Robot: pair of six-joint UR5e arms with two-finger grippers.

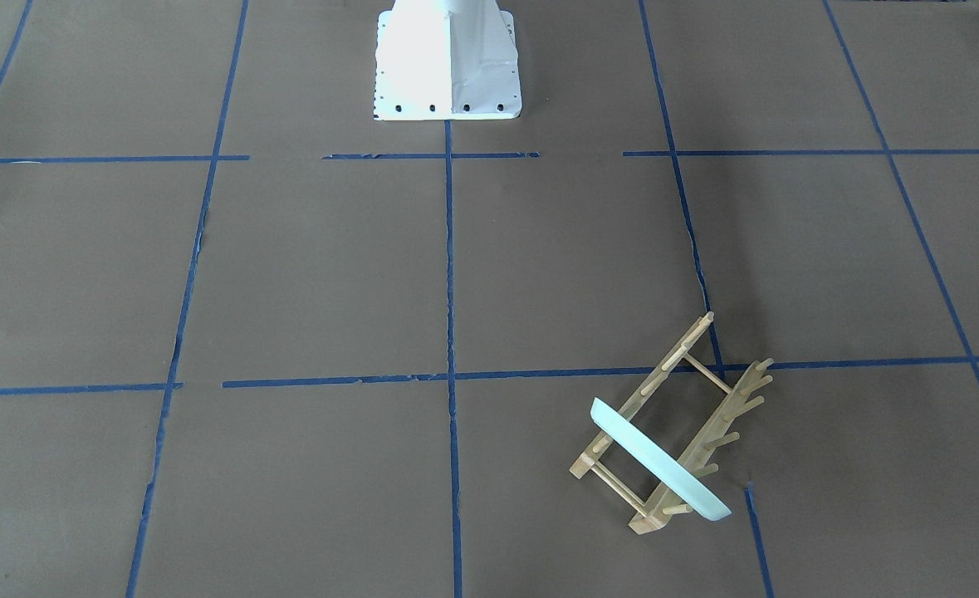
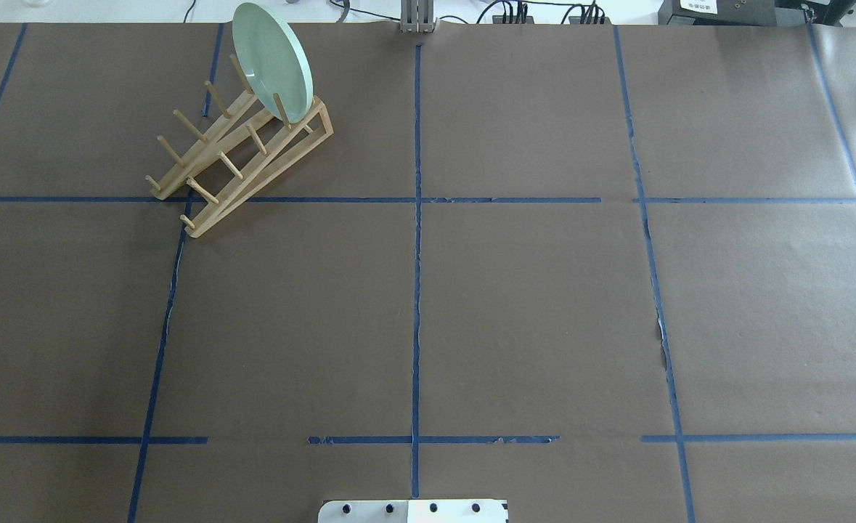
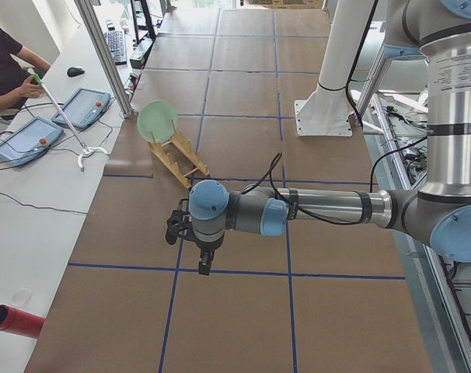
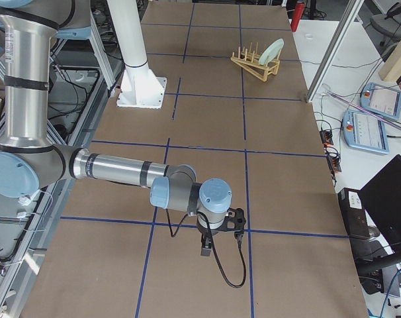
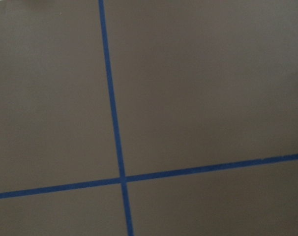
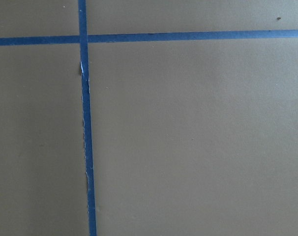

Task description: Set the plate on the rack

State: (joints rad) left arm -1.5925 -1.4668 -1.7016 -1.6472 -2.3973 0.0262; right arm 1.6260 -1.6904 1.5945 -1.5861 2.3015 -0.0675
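The pale mint-green plate (image 2: pixel 271 62) stands on edge between the pegs at one end of the light-wood rack (image 2: pixel 246 156), at the table's far left. It shows the same way in the front-facing view, plate (image 1: pixel 659 461) on rack (image 1: pixel 705 390). No gripper touches them. My left gripper (image 3: pixel 204 268) hangs over bare table well short of the rack (image 3: pixel 181 159) and plate (image 3: pixel 157 120). My right gripper (image 4: pixel 205 250) hangs over the table's other end, far from the plate (image 4: pixel 273 50). I cannot tell whether either is open or shut. Both wrist views show only brown paper and blue tape.
The robot's white base (image 1: pixel 447 58) stands at the table's near-middle edge. Blue tape lines grid the brown table cover (image 2: pixel 529 305). Beside the table is an operators' bench with tablets (image 3: pixel 26 140), a seated person (image 3: pixel 2 62) and a red cylinder (image 3: pixel 14 320).
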